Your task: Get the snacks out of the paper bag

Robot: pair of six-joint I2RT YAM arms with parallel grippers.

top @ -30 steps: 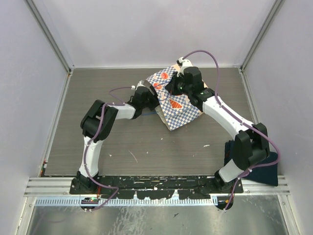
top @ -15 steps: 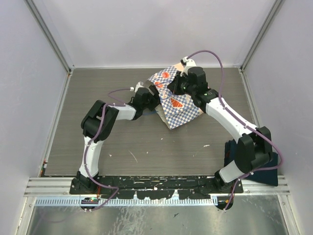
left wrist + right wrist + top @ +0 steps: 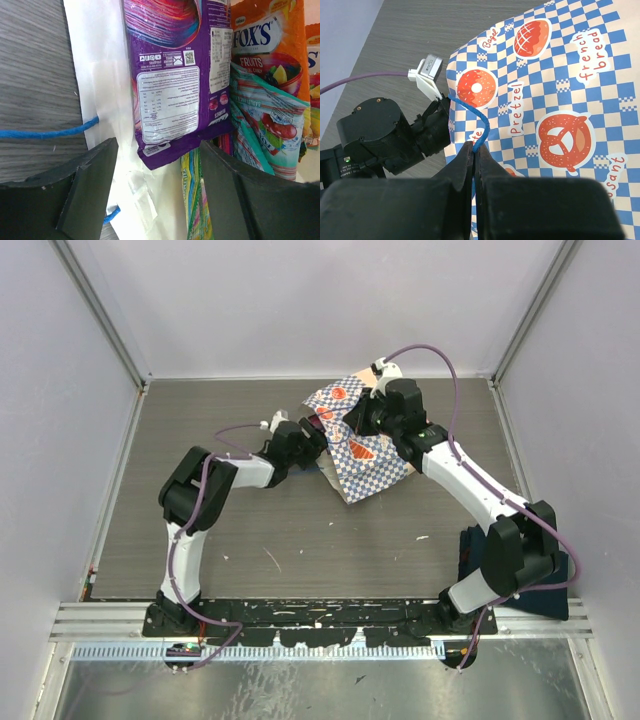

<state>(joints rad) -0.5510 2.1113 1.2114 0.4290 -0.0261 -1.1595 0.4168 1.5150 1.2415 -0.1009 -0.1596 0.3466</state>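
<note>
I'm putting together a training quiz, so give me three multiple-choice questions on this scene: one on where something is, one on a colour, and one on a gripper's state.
1. Where on the table does the bag lie?
A) far half, mid-width
B) near edge, left
C) near right corner

2. What colour is the packet just ahead of the left gripper?
A) yellow
B) purple
C) black

3. What is the right gripper doing?
A) open over the bag
B) shut on a packet
C) shut on the bag's cord

Answers:
1 A: the top view shows the bag well away from the near edge, mid-width.
2 B: the packet's purple back with a white label sits ahead of the open left gripper.
3 C: the blue cord runs straight into the closed jaws.
</note>
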